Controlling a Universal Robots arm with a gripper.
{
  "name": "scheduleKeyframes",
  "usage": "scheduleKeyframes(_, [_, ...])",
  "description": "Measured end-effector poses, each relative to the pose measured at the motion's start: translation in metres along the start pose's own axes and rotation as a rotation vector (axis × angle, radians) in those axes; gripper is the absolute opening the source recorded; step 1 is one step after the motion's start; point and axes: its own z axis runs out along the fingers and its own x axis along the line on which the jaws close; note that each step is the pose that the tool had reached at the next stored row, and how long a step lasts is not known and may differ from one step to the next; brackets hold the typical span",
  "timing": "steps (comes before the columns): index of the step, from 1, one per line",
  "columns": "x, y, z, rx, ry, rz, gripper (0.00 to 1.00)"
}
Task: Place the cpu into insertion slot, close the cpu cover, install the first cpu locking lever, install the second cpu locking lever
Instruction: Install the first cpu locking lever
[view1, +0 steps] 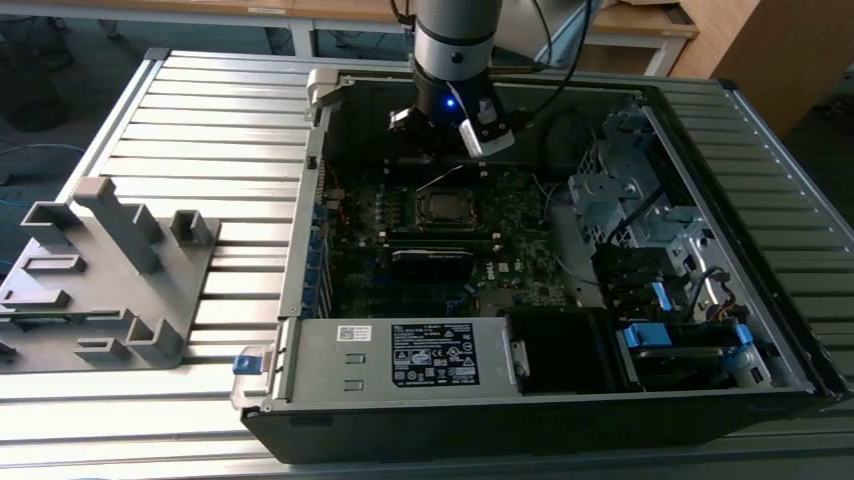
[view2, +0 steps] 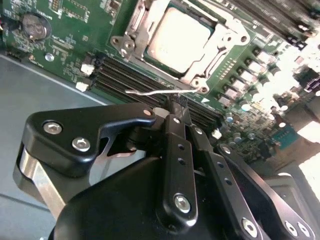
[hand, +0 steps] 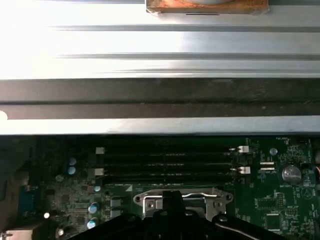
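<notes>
The silver-grey cpu (view2: 177, 37) lies flat in the insertion slot, which is hidden beneath it. The shiny cpu cover (view2: 222, 45) is folded down around the chip, framing it. A thin wire locking lever (view2: 150, 92) stands free beside the socket, over the memory slots. My gripper (view2: 175, 106) is shut, its black fingertips right under that wire; contact cannot be told. In the exterior view the gripper (view1: 451, 165) hangs over the far edge of the socket (view1: 447, 208), with the lever (view1: 438, 181) slanting up toward it. The first wrist view has the gripper (hand: 172, 200) in front of the cover's edge (hand: 215, 197).
Long black memory slots (hand: 165, 160) run between the socket and the case wall (hand: 160, 100). A coin battery (view2: 35, 25) sits on the green board. The power supply (view1: 400, 355) and drive cage (view1: 627, 190) crowd the case. A grey fixture (view1: 107, 270) stands on the table outside.
</notes>
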Motion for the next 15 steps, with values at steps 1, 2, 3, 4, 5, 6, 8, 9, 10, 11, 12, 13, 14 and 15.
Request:
scheduleKeyframes(1, [-0.0014, 0.0002, 0.0008, -0.0001, -0.0001, 0.000, 0.11])
scheduleKeyframes(2, [-0.0028, 0.0005, 0.0016, -0.0002, -0.0001, 0.000, 0.11])
scheduleKeyframes(3, [-0.0041, 0.0007, 0.0022, 0.0000, 0.0000, 0.000, 0.11])
scheduleKeyframes(4, [-0.0053, 0.0009, 0.0029, 0.0000, 0.0000, 0.000, 0.11])
scheduleKeyframes(5, [-0.0063, 0.0011, 0.0034, 0.0001, 0.0001, 0.000, 0.11])
scheduleKeyframes(6, [-0.0066, 0.0013, 0.0038, 0.0001, 0.0001, 0.000, 0.11])
scheduleKeyframes(8, [-0.0066, 0.0015, 0.0039, 0.0002, 0.0001, 0.000, 0.11])
scheduleKeyframes(9, [-0.0066, 0.0019, 0.0040, 0.0003, 0.0001, 0.000, 0.11])
scheduleKeyframes(10, [-0.0066, 0.0028, 0.0042, 0.0002, 0.0000, 0.000, 0.11])
scheduleKeyframes(11, [-0.0066, 0.0040, 0.0045, 0.0002, 0.0001, 0.000, 0.11])
scheduleKeyframes(12, [-0.0066, 0.0045, 0.0048, 0.0001, 0.0001, 0.000, 0.11])
scheduleKeyframes(13, [-0.0066, 0.0048, 0.0053, -0.0001, 0.0000, 0.000, 0.11])
scheduleKeyframes(14, [-0.0067, 0.0049, 0.0058, 0.0000, 0.0000, 0.000, 0.11])
scheduleKeyframes(15, [-0.0068, 0.0050, 0.0066, 0.0000, 0.0000, 0.000, 0.11])
